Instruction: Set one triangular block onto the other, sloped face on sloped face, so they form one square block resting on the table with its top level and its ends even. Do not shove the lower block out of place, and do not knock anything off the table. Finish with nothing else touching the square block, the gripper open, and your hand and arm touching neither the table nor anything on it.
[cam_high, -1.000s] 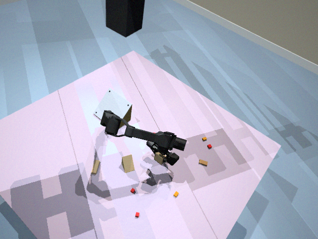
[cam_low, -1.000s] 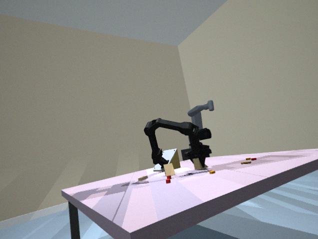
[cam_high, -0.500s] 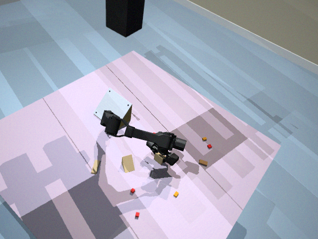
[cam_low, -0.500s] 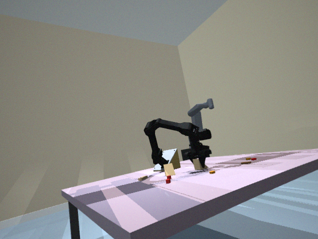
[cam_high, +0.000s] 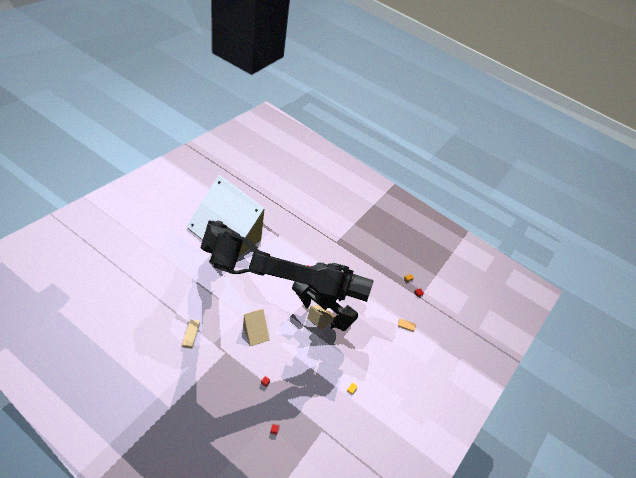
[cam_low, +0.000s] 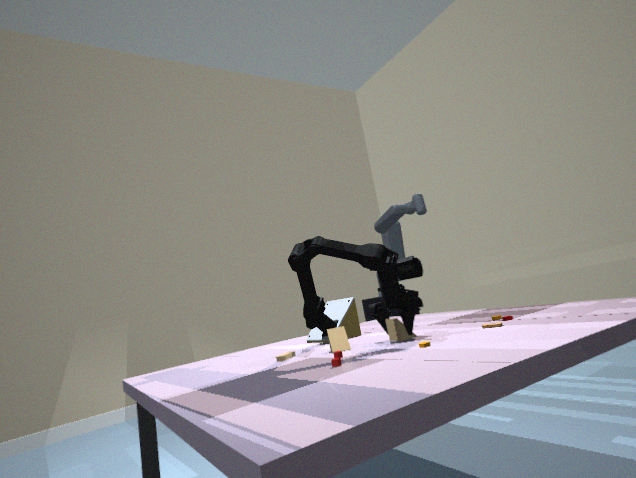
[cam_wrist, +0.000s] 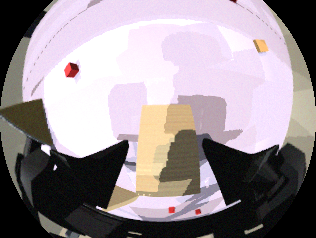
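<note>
Two tan triangular blocks lie apart on the pink table. One triangular block (cam_high: 255, 327) stands alone left of the arm, also in the side view (cam_low: 338, 339). The other triangular block (cam_high: 319, 316) rests on the table between my fingers; it shows in the side view (cam_low: 396, 329) and fills the middle of the wrist view (cam_wrist: 165, 151). My gripper (cam_high: 329, 316) is open wide around it, fingers standing clear of its sides (cam_wrist: 162, 160), low over the table.
Small red cubes (cam_high: 265, 380) (cam_high: 274, 429) (cam_high: 419, 292), orange bits (cam_high: 352, 388) (cam_high: 408, 277), and flat tan pieces (cam_high: 190, 333) (cam_high: 406, 324) are scattered about. The arm's base plate and wedge mount (cam_high: 228, 215) stand behind. A dark pillar (cam_high: 250, 30) rises beyond the table.
</note>
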